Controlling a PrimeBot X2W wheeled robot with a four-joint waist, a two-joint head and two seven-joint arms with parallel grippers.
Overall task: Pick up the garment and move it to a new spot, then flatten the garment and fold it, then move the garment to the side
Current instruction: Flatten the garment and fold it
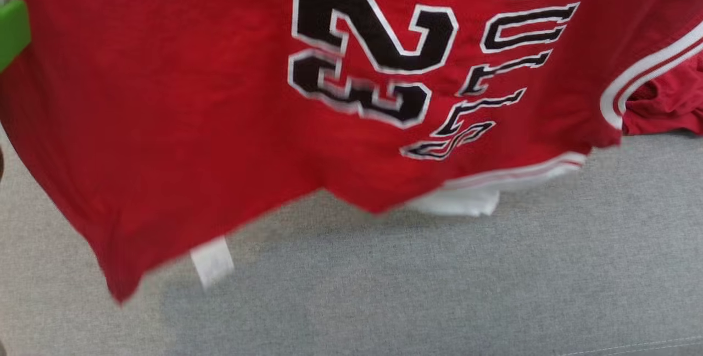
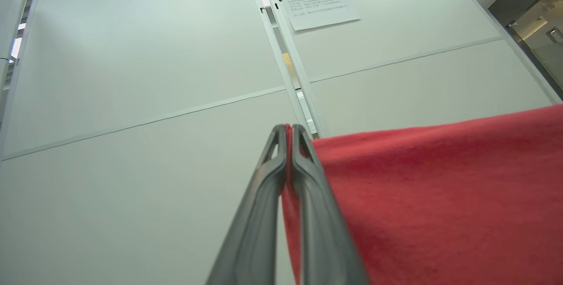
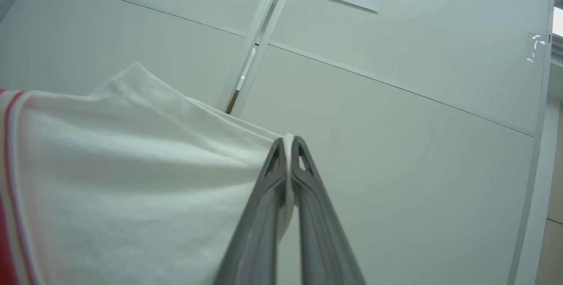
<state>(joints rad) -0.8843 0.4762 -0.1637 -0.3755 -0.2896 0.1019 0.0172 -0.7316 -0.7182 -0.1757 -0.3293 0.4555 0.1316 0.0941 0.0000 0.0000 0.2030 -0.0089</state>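
Observation:
The garment is a red jersey with a black and white number and lettering and white trim. In the head view it hangs spread out above the grey surface, its lower edges and a white tag dangling. In the left wrist view my left gripper is shut on a red edge of the garment, which stretches away to the right. In the right wrist view my right gripper is shut on a white part of the garment, which spreads to the left with a red stripe at its edge.
A green object sits at the left edge of the head view. More red cloth bunches on the surface at the right. Both wrist views face pale wall panels with a taped paper notice.

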